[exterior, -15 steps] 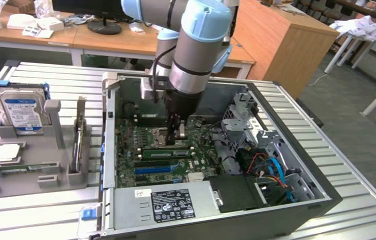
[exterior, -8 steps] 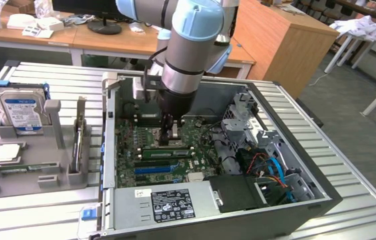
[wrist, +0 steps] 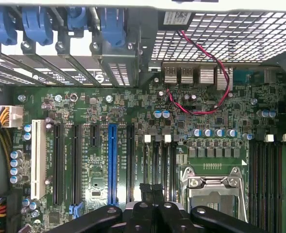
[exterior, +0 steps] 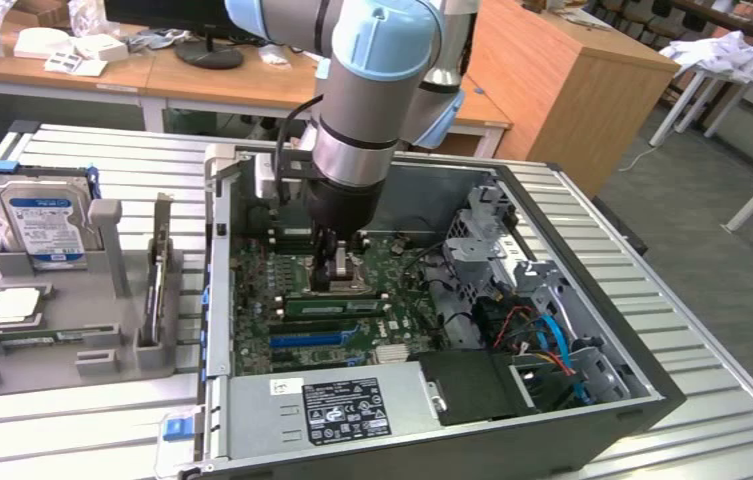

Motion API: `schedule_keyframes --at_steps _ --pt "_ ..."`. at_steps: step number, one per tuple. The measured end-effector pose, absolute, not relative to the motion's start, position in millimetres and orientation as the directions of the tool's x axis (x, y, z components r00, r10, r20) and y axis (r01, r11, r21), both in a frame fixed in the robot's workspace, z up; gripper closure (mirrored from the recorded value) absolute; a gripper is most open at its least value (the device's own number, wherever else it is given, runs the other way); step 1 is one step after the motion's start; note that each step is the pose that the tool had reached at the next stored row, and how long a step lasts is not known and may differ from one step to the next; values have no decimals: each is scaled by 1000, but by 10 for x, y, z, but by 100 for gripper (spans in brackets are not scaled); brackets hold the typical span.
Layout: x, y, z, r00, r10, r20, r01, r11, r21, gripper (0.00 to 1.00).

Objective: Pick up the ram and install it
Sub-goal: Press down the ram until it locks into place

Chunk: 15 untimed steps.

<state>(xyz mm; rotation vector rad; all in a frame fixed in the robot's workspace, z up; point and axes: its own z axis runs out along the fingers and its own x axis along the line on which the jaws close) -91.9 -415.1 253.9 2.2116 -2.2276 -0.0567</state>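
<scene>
**Trainee:** What is found on the exterior view's left of the jaws?

**Instructor:** Well apart from the jaws, outside the case, a grey fixture is seen. A hard drive is held upright in it.

**Trainee:** How is the gripper set?

**Instructor:** It is lowered into the case, close above the motherboard. In the wrist view the jaws are seen pressed together, and nothing is seen between the fingertips.

**Trainee:** Where is the ram located?

**Instructor:** A long green stick with a pale strip is seen lying along the board, just beside the jaws on the side nearer the exterior camera. It is taken to be the ram, resting in a memory slot. Whether it is touched by the fingertips cannot be told.

**Trainee:** What is shown beside the jaws in the wrist view?

**Instructor:** The blue expansion slot is near on one side. The black memory slots run out from under the fingertips. The processor socket is just beside them on the other side.

**Trainee:** Which step is in hand?

**Instructor:** The pick-up is judged complete and the installing step is judged to be in hand. Full seating cannot be confirmed.

**Trainee:** What is called for by a further move?

**Instructor:** As a judgement, even downward pressure along the stick is required, and the end latches must be seen closed.
</scene>
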Motion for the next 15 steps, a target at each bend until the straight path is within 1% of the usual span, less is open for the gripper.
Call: schedule_keyframes --at_steps 15 --pt "-919 -4172 2437 -8 -1000 -24 -1000 7 27 89"
